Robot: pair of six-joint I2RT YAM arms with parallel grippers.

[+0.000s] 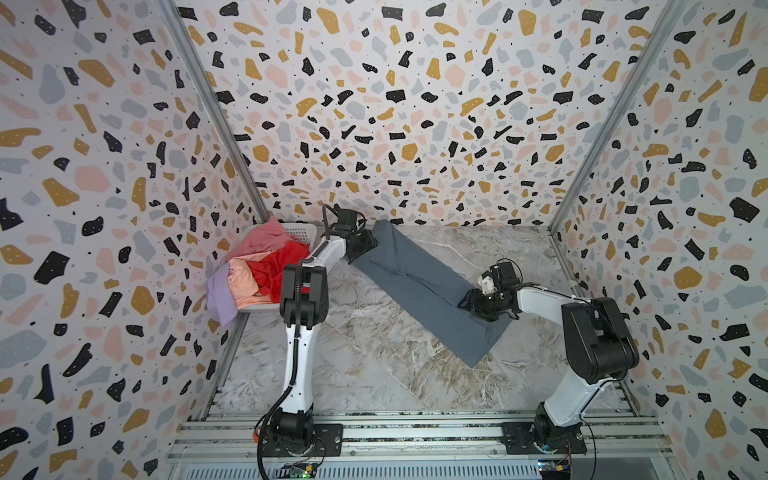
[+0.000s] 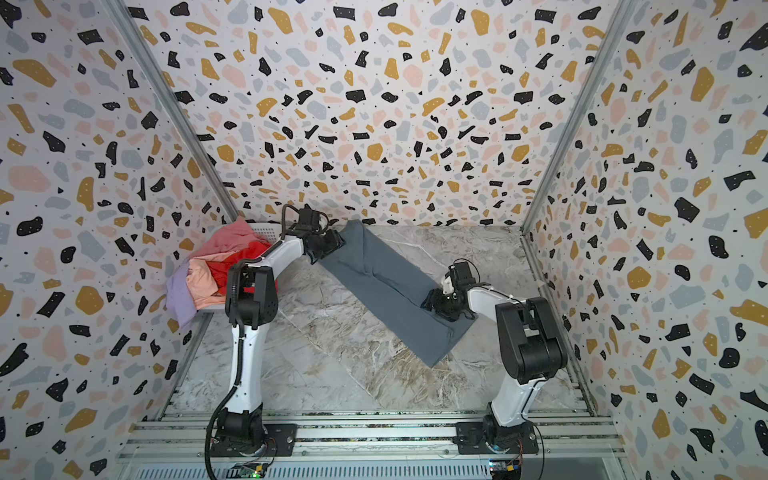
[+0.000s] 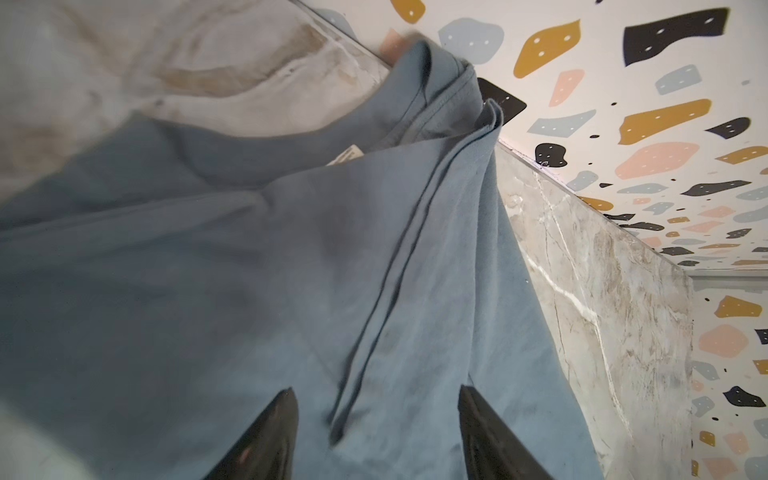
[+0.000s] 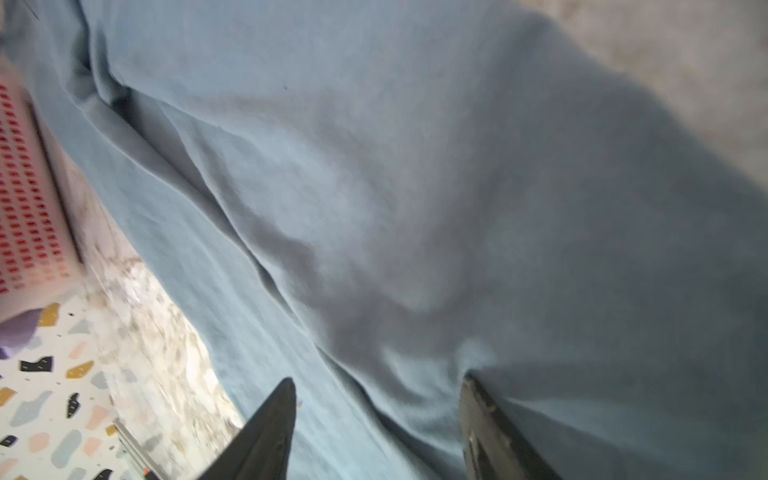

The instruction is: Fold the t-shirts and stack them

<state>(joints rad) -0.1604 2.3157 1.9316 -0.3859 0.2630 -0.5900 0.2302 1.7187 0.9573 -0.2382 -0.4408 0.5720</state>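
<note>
Two ends, grey-blue t-shirt (image 1: 415, 282) under left fingers (image 3: 266, 440), right fingers (image 4: 270, 432) (both spread)

Twin white-and-black robot arms.
Left arm (image 1: 305, 374) and right arm (image 1: 571, 399): white links, bulky black joints, black bolted plates (image 1: 332, 440) on the aluminium rail (image 1: 415, 434); black cable (image 1: 295, 357) climbs from the rail; left gripper (image 3: 376, 390) fingers (image 3: 270, 436) black, tapered.
</note>
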